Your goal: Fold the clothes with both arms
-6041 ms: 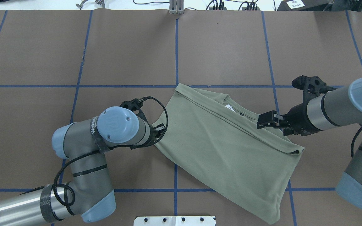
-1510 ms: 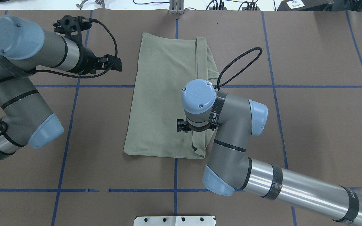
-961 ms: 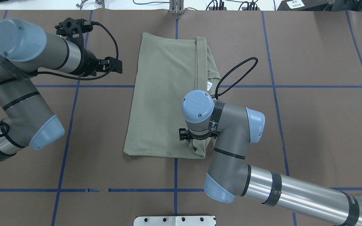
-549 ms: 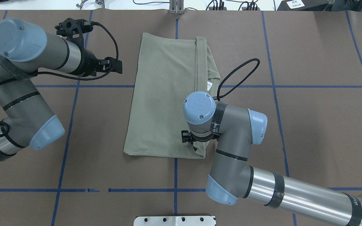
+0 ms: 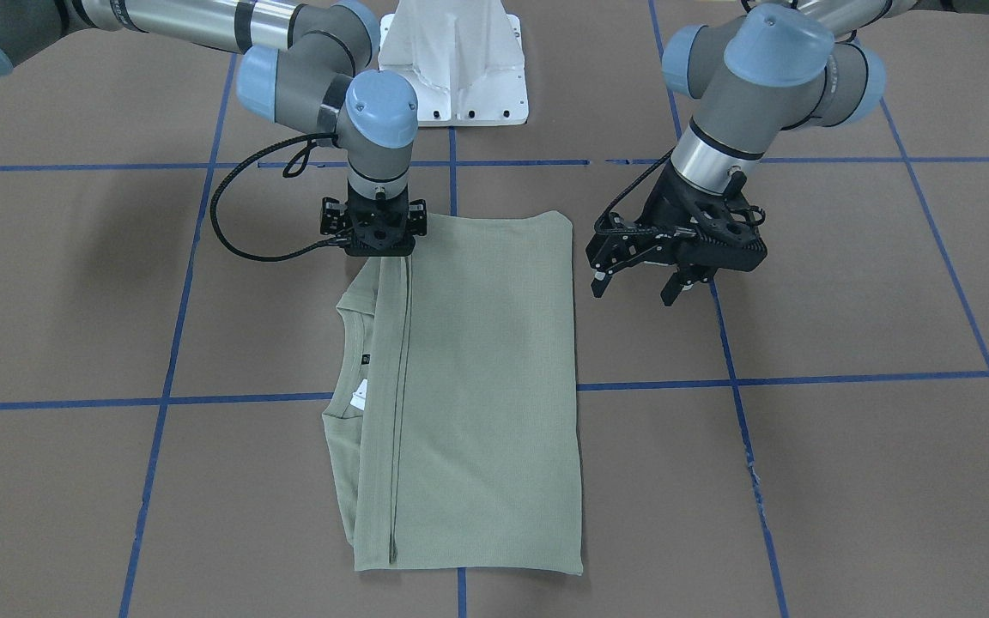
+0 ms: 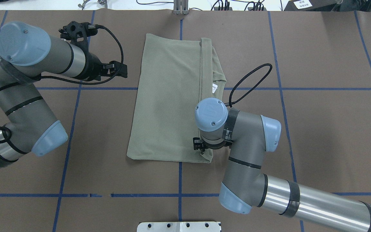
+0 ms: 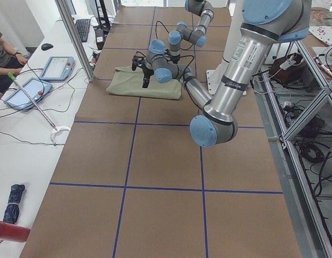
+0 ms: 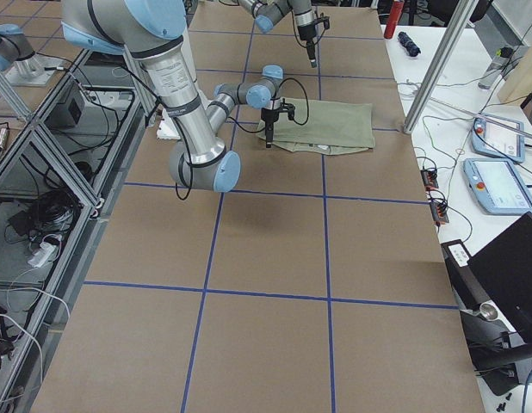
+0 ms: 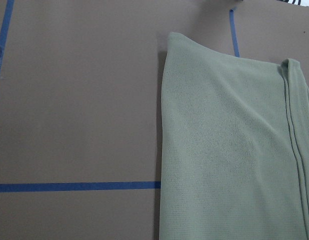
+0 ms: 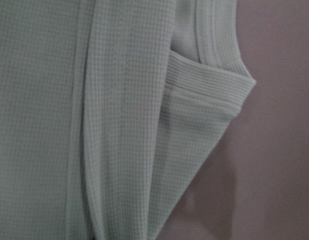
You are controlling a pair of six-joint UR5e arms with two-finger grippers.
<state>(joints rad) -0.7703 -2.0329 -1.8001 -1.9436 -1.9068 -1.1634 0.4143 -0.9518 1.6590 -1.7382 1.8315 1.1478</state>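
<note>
Lying lengthwise away from the robot, collar (image 6: 219, 79) rightward: shirt (image 6: 169, 103); left fingers (image 5: 669, 294) spread, empty; right fingers (image 8: 268, 133), state unclear.

The shirt (image 6: 169, 96) is matt sage cloth in a fine waffle knit, with a ribbed neckband (image 10: 207, 95). The tabletop (image 6: 317, 129) is covered by a dull brown paper-like sheet crossed by smooth blue tape lines (image 6: 317, 88). The right arm (image 6: 246, 141) has a matt grey housing, a shiny brushed-metal tube (image 6: 324, 206) and a smooth light-blue cap (image 6: 211, 114). The left claw (image 5: 634, 292) looks like matt black plastic.
</note>
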